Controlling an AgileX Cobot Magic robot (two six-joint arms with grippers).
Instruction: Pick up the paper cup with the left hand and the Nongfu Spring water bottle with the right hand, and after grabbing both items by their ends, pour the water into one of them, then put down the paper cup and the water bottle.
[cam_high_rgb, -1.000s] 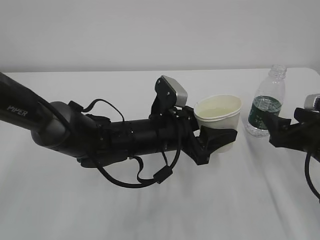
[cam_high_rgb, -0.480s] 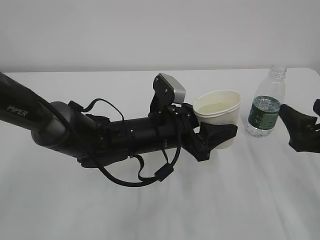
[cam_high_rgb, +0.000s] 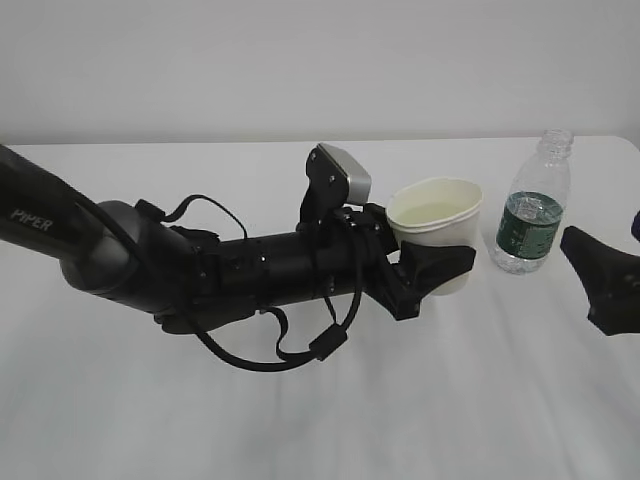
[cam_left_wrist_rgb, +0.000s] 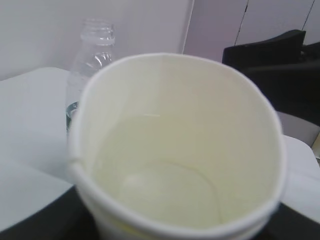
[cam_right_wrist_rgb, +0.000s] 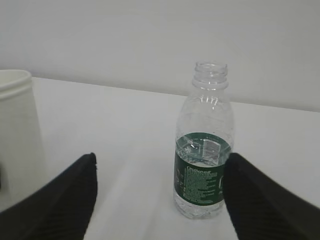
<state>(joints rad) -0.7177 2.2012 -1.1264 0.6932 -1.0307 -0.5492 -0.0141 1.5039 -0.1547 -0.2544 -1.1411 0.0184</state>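
Since a second ago my right gripper (cam_right_wrist_rgb: 159, 195) has backed off the bottle (cam_high_rgb: 533, 206), which stands alone on the white table (cam_high_rgb: 300, 420); its fingers are spread wide, mostly cut off at the frame edge. My left gripper (cam_high_rgb: 425, 265) lies nearly level, clamped around the paper cup (cam_high_rgb: 436, 232). Water (cam_left_wrist_rgb: 165, 185) shows faintly inside the squashed, oval rim.

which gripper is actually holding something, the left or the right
The left hand, its fingers clamped around the paper cup. The right hand is open, apart from the bottle.
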